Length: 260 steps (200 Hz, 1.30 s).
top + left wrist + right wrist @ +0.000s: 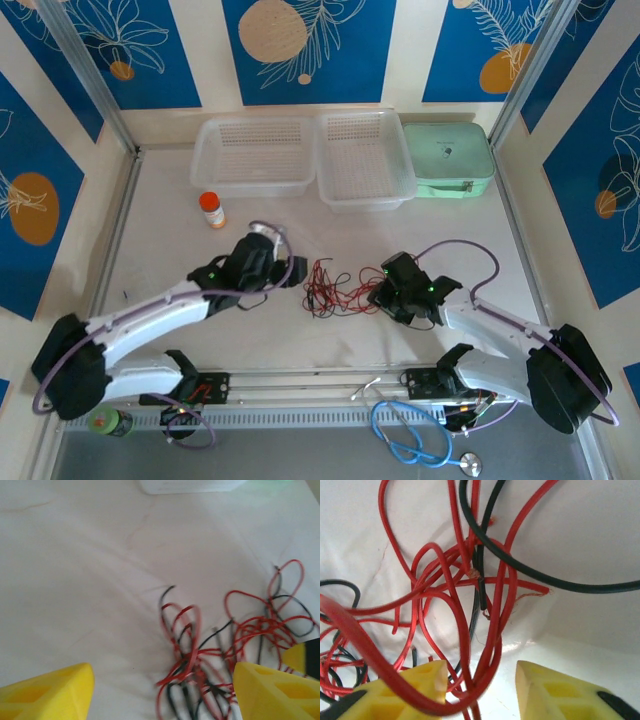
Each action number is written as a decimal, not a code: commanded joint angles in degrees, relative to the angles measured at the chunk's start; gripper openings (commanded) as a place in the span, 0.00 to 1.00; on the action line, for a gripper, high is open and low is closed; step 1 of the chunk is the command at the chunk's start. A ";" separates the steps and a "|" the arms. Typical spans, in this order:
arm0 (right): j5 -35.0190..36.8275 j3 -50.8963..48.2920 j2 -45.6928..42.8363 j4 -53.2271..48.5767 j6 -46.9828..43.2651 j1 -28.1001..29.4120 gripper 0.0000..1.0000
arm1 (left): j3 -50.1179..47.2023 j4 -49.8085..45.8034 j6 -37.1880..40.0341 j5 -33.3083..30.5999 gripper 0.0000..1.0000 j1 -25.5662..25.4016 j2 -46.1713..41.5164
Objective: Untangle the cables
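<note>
The cables [335, 288] are lying in one knot mid-table [180, 250], stretching left to right between both arms.
The right gripper [481, 672] is sitting open at the knot's right end, red loops running between its jaws; the left gripper [162, 680] is hanging open just beside the left end.

The cables [335, 288] fill the gap between the left gripper [296, 271] and right gripper [378, 294]. Beyond the tangle the table [340, 235] lies bare up to the clear baskets [250, 186] and green case [450, 165]. A small bottle [212, 210] stands far left.
</note>
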 commanded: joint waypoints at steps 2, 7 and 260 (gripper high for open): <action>-2.17 2.53 -0.08 -4.33 -4.27 -0.17 0.59 | 9.38 -9.74 9.47 6.15 0.74 -1.27 7.29; -2.28 2.84 -0.24 -5.16 -4.56 -0.11 0.63 | 11.05 -10.95 10.55 6.42 0.75 -1.21 9.30; -14.96 21.89 22.32 7.61 3.89 7.46 0.69 | -21.19 31.84 -2.92 -0.53 0.00 -1.26 0.88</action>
